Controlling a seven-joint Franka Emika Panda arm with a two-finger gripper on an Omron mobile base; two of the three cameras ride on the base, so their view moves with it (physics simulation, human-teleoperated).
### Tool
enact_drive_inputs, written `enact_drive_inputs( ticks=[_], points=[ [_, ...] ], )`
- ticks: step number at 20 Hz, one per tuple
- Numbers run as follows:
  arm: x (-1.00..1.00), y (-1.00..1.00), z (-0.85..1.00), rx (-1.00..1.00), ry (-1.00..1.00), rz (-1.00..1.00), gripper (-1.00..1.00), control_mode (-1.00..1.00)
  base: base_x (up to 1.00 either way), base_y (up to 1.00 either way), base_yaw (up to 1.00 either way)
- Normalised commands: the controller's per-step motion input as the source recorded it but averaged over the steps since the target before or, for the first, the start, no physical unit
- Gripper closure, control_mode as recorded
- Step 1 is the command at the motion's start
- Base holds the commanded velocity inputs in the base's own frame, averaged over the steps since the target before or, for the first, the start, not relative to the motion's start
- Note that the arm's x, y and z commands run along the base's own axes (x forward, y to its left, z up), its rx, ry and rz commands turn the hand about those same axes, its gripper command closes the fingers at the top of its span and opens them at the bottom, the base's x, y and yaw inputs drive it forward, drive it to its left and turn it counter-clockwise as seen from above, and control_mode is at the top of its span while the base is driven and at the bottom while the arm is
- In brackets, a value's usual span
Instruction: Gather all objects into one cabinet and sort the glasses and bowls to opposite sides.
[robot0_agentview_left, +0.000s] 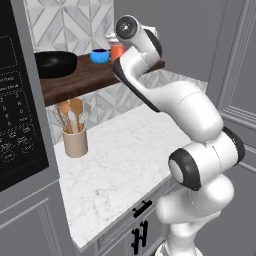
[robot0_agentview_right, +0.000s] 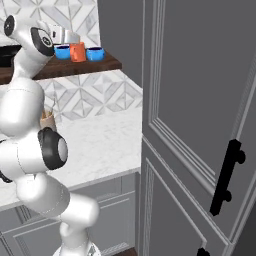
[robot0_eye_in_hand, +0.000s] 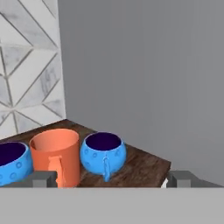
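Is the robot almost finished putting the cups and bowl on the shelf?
Looks nearly done. The black bowl sits at one end of the shelf; the orange mug and both blue cups stand together at the other. The gripper is open, holding nothing.

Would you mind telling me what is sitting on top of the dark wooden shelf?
On the shelf: black bowl, orange mug between two blue cups. The arm hides part of the shelf's right end in the left base view.

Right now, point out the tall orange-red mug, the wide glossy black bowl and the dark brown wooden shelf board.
orange-red mug (robot0_eye_in_hand: 55, 154): hand view, front wall.
black bowl (robot0_agentview_left: 55, 64): left base view, outer side.
wooden shelf board (robot0_agentview_left: 80, 80): left base view, bare top.
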Motion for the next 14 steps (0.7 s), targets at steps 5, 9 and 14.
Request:
enact_drive_inputs(
  ticks=[5,9,14],
  points=[
    [-0.42,-0.04,0.13,0.00,-0.14,0.00,-1.00,-1.00,0.00,0.00,0.00],
    [-0.98,-0.03,0.00,0.00,-0.14,0.00,-1.00,-1.00,0.00,0.00,0.00],
    [-1.00,-0.14,0.00,0.00,-0.12,0.00,-1.00,-1.00,0.00,0.00,0.00]
  ],
)
